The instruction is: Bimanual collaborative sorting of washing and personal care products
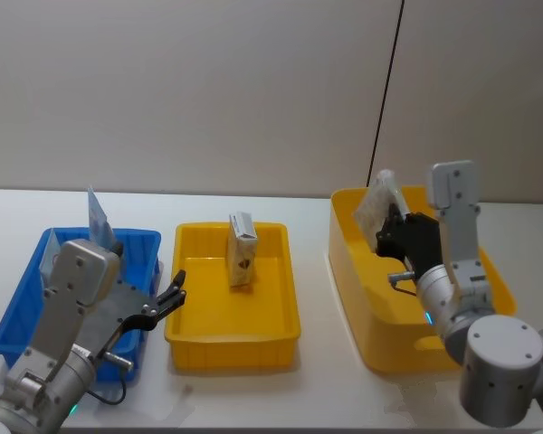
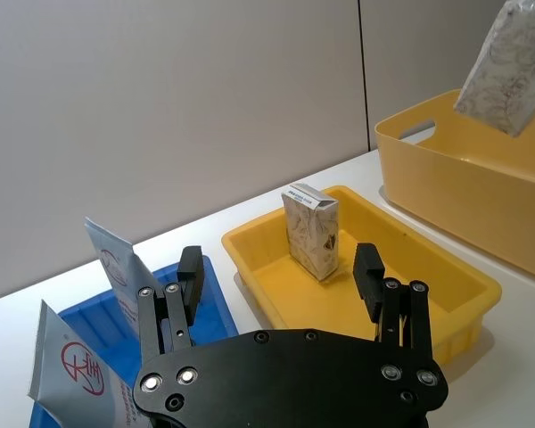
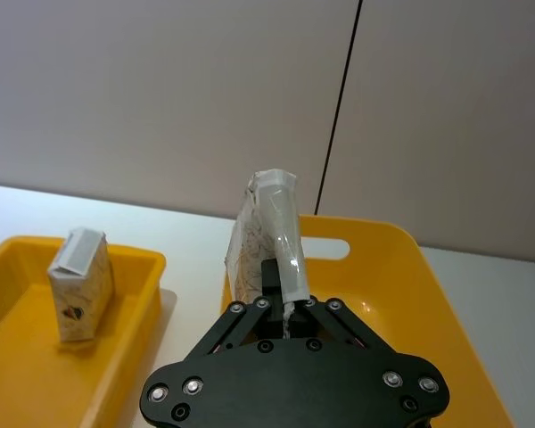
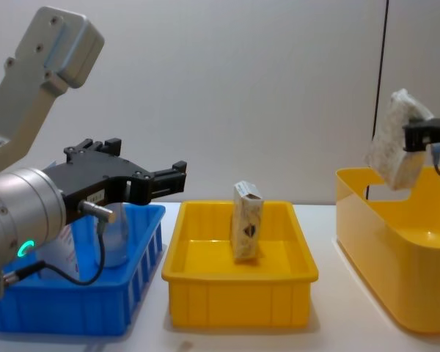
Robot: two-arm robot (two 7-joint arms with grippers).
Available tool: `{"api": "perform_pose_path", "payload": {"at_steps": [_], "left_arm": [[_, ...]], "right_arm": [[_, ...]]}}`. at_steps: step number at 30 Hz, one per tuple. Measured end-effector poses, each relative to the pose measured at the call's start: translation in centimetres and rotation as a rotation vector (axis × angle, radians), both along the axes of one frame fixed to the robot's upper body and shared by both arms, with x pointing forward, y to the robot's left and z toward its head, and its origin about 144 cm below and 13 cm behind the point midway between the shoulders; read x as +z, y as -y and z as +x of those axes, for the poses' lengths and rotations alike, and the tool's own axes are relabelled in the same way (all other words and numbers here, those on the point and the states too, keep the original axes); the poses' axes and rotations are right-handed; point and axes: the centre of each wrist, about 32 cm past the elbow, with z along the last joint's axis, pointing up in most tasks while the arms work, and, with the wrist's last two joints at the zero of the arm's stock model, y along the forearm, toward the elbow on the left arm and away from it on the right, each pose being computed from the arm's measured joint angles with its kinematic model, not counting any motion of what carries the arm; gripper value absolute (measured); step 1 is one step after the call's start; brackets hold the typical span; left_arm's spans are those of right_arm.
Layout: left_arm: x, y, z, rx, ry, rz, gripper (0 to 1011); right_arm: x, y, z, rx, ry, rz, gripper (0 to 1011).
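Tightly, right gripper (image 3: pixel 282 287) pinching cream packet (image 3: pixel 260 234), aloft

Grey wall (image 1: pixel 208 90), dark seam (image 1: pixel 387 90), white table (image 1: pixel 317 389)

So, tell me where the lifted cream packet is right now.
Head view, robot's right: the cream packet is clamped in the right gripper, raised over the deep yellow bin, near its far left corner.

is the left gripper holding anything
No, the left gripper is open with nothing in it, by the blue bin.
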Motion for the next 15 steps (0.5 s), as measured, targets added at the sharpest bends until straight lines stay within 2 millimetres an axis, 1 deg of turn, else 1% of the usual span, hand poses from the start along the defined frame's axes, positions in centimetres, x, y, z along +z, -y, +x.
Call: {"api": "perform_pose_path", "payload": {"at_steps": [1, 2, 4, 5, 7, 9, 11, 12, 13, 15], "left_arm": [[0.0, 0.0, 0.0, 0.0, 0.0, 0.0, 1001], [0.0, 0.0, 0.0, 0.0, 0.0, 0.0, 1001], [0.0, 0.0, 0.0, 0.0, 0.0, 0.0, 1001], [0.0, 0.0, 0.0, 0.0, 0.0, 0.0, 1002], [0.0, 0.0, 0.0, 0.0, 0.0, 0.0, 1002], [0.0, 0.0, 0.0, 0.0, 0.0, 0.0, 1001], [0.0, 0.0, 0.0, 0.0, 0.0, 0.0, 1002], [0.0, 0.0, 0.0, 0.0, 0.0, 0.0, 1001], [0.0, 0.0, 0.0, 0.0, 0.0, 0.0, 1002], [0.0, 0.0, 0.0, 0.0, 0.0, 0.0, 1001]], "right_arm": [[0.0, 0.1, 0.0, -0.001, -0.005, -0.001, 5], [-0.1, 0.4, 0.0, -0.004, -0.016, -0.005, 50], [-0.1, 0.6, 0.1, -0.006, -0.029, -0.009, 75], [-0.2, 0.8, 0.1, -0.008, -0.04, -0.011, 147], [-0.3, 1.0, 0.2, -0.008, -0.051, -0.014, 190], [-0.4, 1.2, 0.3, -0.009, -0.061, -0.017, 268], [-0.4, 1.3, 0.3, -0.009, -0.069, -0.018, 308], [-0.5, 1.5, 0.3, -0.01, -0.075, -0.02, 370], [-0.5, 1.5, 0.4, -0.011, -0.077, -0.02, 391], [-0.5, 1.6, 0.4, -0.011, -0.084, -0.022, 475]]}}
